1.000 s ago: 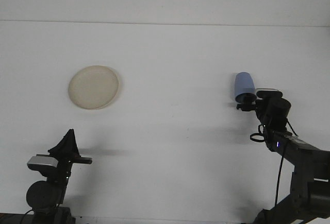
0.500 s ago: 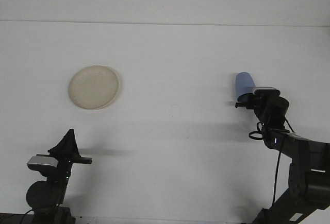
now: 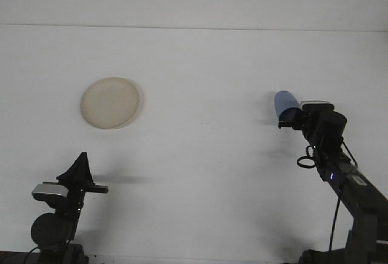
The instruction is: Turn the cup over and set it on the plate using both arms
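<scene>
Left gripper (image 3: 80, 165) parked at 7 o'clock on the table (image 3: 200, 173), fingers pointed up and pressed together, holding nothing; plate (image 3: 110, 102) at 10 o'clock, bare. Blue cup (image 3: 284, 104) at 3 o'clock, tilted, clamped in right gripper (image 3: 290, 117).

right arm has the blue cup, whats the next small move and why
Probably carry the blue cup leftward toward the table's middle: the right gripper holds it tilted, far from the plate, and the left gripper sits low near the front edge.
</scene>
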`<action>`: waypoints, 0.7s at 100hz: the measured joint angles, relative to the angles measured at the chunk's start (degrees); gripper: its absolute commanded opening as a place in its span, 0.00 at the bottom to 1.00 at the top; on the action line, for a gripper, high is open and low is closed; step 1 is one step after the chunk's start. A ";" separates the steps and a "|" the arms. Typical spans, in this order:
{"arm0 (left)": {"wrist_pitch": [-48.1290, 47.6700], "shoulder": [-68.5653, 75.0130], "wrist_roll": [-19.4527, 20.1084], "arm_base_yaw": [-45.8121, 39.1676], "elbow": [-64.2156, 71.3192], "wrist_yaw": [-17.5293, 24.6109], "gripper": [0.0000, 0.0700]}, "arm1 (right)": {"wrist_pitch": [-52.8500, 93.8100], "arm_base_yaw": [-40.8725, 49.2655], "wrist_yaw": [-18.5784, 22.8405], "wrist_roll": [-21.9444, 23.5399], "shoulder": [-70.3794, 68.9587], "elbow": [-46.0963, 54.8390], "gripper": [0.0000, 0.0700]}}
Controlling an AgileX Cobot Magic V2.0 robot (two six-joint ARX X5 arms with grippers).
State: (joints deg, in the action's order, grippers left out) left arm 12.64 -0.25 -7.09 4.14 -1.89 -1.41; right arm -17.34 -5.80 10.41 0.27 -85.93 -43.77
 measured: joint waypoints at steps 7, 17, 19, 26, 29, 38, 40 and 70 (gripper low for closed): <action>0.02 0.00 0.00 0.00 0.00 0.00 0.02 | 4.87 1.16 0.02 0.61 5.86 -0.02 0.00; 0.02 0.00 0.00 0.00 0.00 0.00 0.02 | 12.98 3.67 -0.02 1.55 14.45 -0.02 0.00; 0.00 0.00 0.00 0.00 0.00 0.00 0.02 | 14.64 4.33 -0.02 1.68 16.09 -0.02 0.00; 0.00 0.00 0.00 0.00 0.00 0.00 0.02 | 20.87 7.08 -0.02 1.70 21.27 -0.37 0.00; 0.02 0.00 0.00 0.00 0.00 0.00 0.02 | 23.65 8.46 0.00 1.70 23.15 -0.72 0.00; 0.02 0.00 0.00 0.00 0.00 0.00 0.02 | 32.85 12.92 -0.17 1.88 27.52 -3.39 0.00; 0.02 0.00 0.00 0.00 0.00 0.00 0.02 | 35.10 13.99 -0.35 2.05 28.09 -4.37 0.00; 0.02 0.00 0.00 0.00 0.00 0.00 0.02 | 66.93 28.20 -8.24 4.68 23.28 -24.00 0.00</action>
State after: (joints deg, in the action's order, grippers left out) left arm 12.67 -0.25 -7.09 4.14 -1.89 -1.41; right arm 49.58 22.39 2.17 4.95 -62.65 -67.77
